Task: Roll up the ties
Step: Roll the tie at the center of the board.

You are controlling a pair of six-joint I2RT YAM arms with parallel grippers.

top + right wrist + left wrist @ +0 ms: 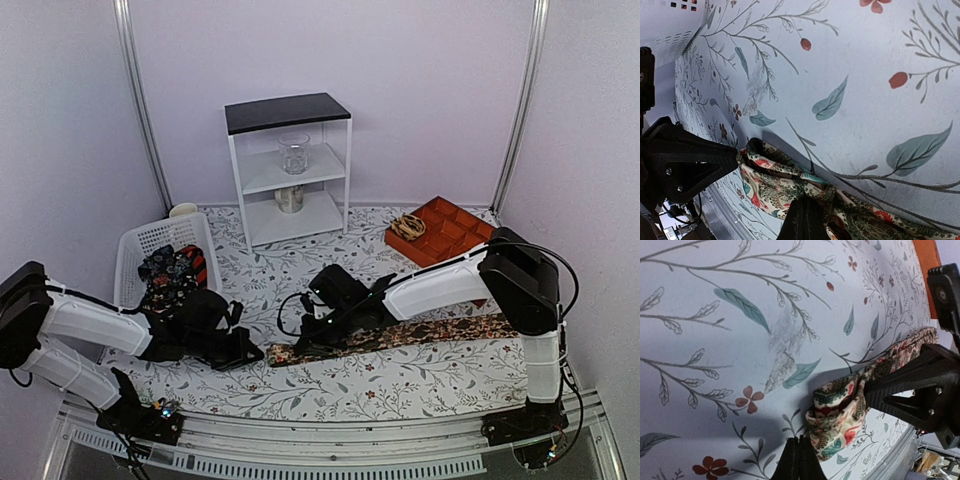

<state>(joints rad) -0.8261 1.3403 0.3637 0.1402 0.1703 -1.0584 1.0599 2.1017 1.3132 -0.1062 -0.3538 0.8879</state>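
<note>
**Pinching the tie's end: risks at the first turn**

One tie lies flat along the table, running from the right side toward the middle. Its left end is doubled over into a small, loose fold. More ties sit heaped in the basket at the left.

Right claw: closed on the fabric just behind the fold, with cloth bunched around its tips.
Left claw: closed, tips touching or just beside the fold's outer edge. I cannot tell whether any cloth is caught between them.

Risks, as I judge them:
- The fold is slack and lopsided. If it is turned as it stands, the roll will likely start crooked and work itself into a cone.
- The right claw holds a bunched pinch, not a flat edge. Soft fabric may slide out on the first twist, and the fold would spring open.
- The two claws sit nearly tip to tip. A small misjudged move could knock them together or jam cloth between them.
- The long tail lies free. Rolling or dragging may pull it askew, and its drag on the table could tug the roll loose.
- If the left claw holds nothing, a release by the right claw leaves the fold unpinned.
</note>
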